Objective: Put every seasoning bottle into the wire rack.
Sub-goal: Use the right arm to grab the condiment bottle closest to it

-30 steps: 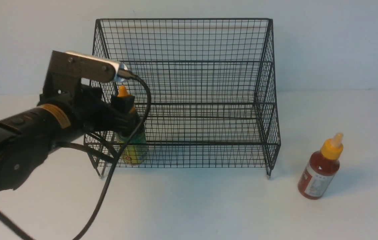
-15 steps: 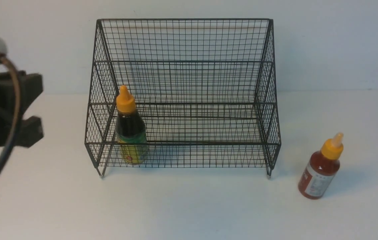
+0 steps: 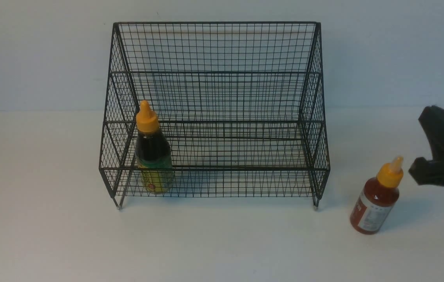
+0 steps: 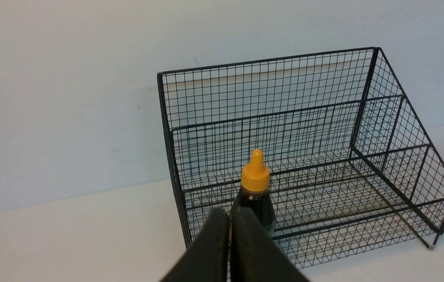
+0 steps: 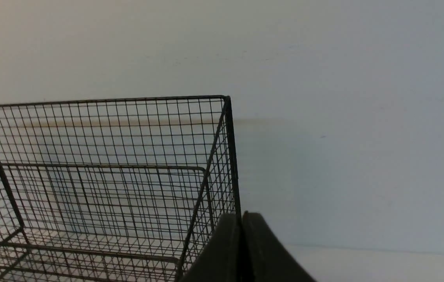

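White counter (image 3: 222, 243) and pale wall (image 3: 394, 51) fill the scene.

Wire rack (image 3: 214, 98): stands on the counter against the wall, whole in the front view. My right wrist view cuts off its left portion and its feet. In my left wrist view its near left corner is hidden behind my own pads (image 4: 214, 243).

Dark-brown seasoning bottle (image 3: 153, 150): upright inside the rack, at the left end of the lowest tier. The front mesh screens its yellow-green label and the print is illegible. In the left wrist view my pads cover its lower body.

Red-brown seasoning bottle (image 3: 376, 199): stands on the counter outside the rack, to the right of its right foot. The text on its white label is unreadable.

Left arm: outside the front view. Seen from the wrist alone, my left jaws are pressed together with nothing between them, well back from the rack and aimed at the dark-brown bottle.

Right arm: cut off by the right edge of the front view, with only the jaw ends showing. They are low over the counter, just beside the red-brown bottle's cap and not touching it. There two dark prongs (image 3: 441, 129) spread in a V, yet the wrist view shows the pads (image 5: 225, 250) set against each other. The views disagree, so I cannot tell how far my right jaws are open. Nothing is gripped in them.
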